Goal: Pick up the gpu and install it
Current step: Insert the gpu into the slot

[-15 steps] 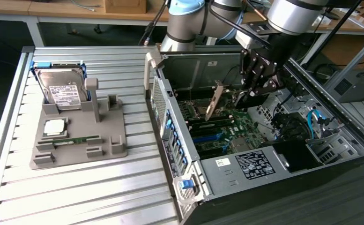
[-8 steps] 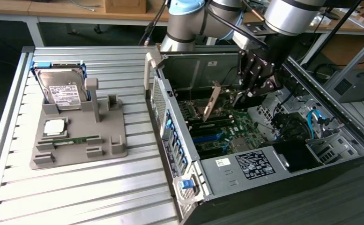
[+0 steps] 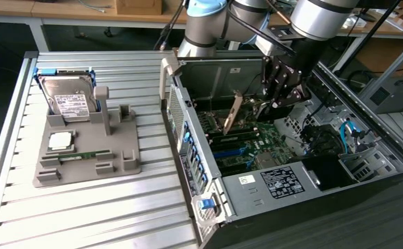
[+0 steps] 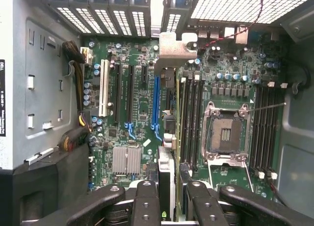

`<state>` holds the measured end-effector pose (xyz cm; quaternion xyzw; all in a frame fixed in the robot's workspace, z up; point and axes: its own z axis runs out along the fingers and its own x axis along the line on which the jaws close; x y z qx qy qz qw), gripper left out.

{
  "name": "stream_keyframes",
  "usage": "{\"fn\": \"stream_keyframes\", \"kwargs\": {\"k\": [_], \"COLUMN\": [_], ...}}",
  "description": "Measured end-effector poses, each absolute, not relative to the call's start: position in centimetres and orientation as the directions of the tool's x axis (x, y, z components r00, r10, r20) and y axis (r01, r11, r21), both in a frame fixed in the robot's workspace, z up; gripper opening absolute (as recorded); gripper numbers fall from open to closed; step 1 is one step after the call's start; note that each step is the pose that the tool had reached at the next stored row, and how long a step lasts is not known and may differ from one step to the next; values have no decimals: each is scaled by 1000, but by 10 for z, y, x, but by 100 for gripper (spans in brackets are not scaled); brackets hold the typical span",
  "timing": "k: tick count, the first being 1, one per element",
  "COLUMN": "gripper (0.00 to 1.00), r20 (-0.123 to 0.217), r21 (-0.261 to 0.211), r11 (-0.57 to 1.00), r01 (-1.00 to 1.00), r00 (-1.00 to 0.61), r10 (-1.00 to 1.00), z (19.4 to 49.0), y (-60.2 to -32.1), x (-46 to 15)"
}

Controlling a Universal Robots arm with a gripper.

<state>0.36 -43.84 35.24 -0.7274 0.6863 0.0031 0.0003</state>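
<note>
Slatted table (image 3: 104, 207), wooden benches (image 3: 49, 8), gpu (image 3: 234, 111) in jaws

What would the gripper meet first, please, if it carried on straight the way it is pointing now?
Probably the motherboard: the gripper points into the open case, and the gpu it holds would touch first, near the blue slot. Exact alignment with that slot is unclear.

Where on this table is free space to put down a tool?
Free: the ribbed table nearer the camera than the grey fixture, and the narrow strip between it and the computer case. Crowded: inside the case, around the gpu.
</note>
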Motion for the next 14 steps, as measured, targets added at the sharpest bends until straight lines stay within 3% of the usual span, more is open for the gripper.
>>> {"fn": "stream_keyframes", "kwargs": {"k": [14], "gripper": [27], "r20": [-5], "r21": [4], "r11": [-58], "r01": [-998], "r00": [58], "r10": [-998], "z": [347], "y": [-440], "x": [2]}}
